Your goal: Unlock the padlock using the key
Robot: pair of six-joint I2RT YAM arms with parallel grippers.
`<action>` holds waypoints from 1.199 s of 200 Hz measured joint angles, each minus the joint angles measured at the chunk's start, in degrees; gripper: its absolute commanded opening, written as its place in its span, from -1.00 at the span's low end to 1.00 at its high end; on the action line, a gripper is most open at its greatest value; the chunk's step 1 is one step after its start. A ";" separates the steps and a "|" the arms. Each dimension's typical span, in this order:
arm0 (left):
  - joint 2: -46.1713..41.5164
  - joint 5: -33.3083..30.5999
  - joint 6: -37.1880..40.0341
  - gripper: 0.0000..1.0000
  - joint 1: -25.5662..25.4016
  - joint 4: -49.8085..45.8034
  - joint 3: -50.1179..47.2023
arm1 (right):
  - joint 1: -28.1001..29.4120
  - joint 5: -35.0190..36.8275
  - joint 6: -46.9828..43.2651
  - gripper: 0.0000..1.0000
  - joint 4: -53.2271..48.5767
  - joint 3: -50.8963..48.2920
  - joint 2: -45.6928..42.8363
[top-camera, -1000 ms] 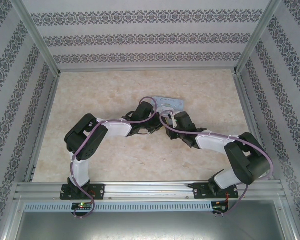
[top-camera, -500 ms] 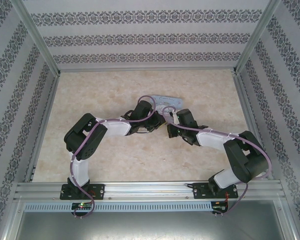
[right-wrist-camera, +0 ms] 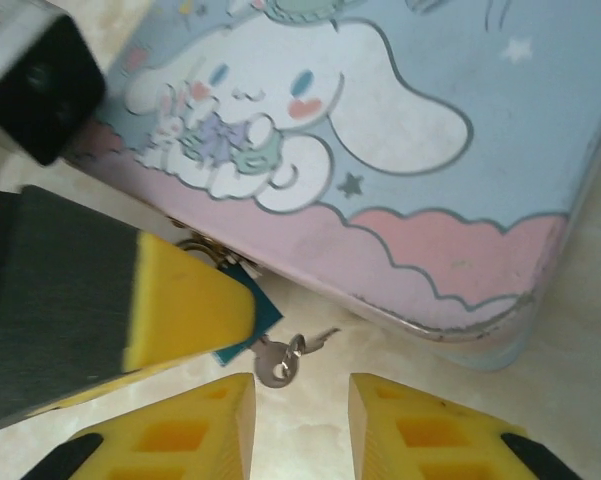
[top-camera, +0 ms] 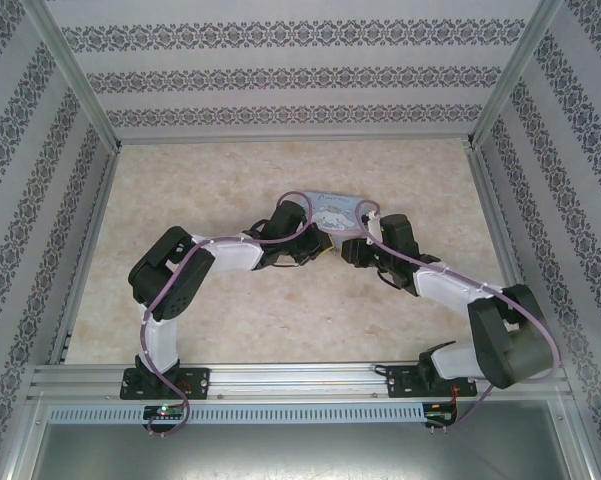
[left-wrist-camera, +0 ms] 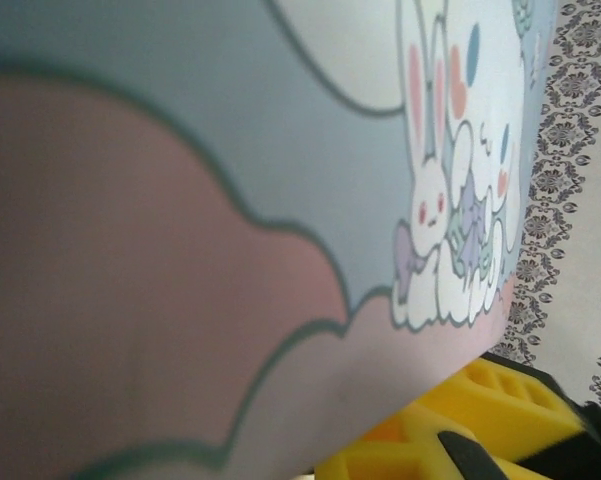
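On the pale marbled table (top-camera: 180, 200), toward its middle, lies the light-blue cartoon tin (top-camera: 332, 208), the largest loose thing there. Its lid carries a white long-eared figure above pink clouds. The left wrist view looks along this lid from very close.

Both arms reach in from the near edge and meet at the tin's near side, the left gripper (top-camera: 315, 245) just beside the right gripper (top-camera: 352, 248).

In the right wrist view, the right gripper (right-wrist-camera: 302, 400) has its two yellow fingers spread apart with nothing between them. It hangs above bare table just short of the tin's front wall.

One yellow finger (right-wrist-camera: 180, 300) of the left gripper comes in from the left and lies over the padlock. The left gripper is most likely closed on the padlock.

The padlock (right-wrist-camera: 248, 318) sits against the tin's front edge. Only a blue-teal corner of its body is visible past that finger.

The key (right-wrist-camera: 280, 358) sticks out of the padlock's lower end. Its round head is nearest the right gripper's gap and its blade points into the padlock.
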 measured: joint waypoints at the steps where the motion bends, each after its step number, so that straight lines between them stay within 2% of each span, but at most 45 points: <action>1: 0.00 0.02 0.02 -1.00 0.00 -0.07 0.04 | 0.02 0.09 0.04 -0.26 -0.02 -0.04 -0.17; 33: 0.00 0.81 0.79 -1.00 0.04 -3.04 2.21 | 1.46 3.17 -1.92 -0.19 -0.42 -0.20 -1.66; 98: 0.00 2.97 2.38 -1.00 0.33 -8.66 5.01 | 8.87 12.55 -8.00 -0.18 -1.79 -0.17 0.66; 157: 0.00 3.82 3.19 -1.00 0.42 -10.78 6.27 | 9.14 17.18 -11.02 -0.23 -1.77 0.07 3.80; 240: 0.00 4.09 4.02 -1.00 1.14 -11.06 7.32 | 9.27 17.84 -12.94 -0.40 -2.25 2.69 5.31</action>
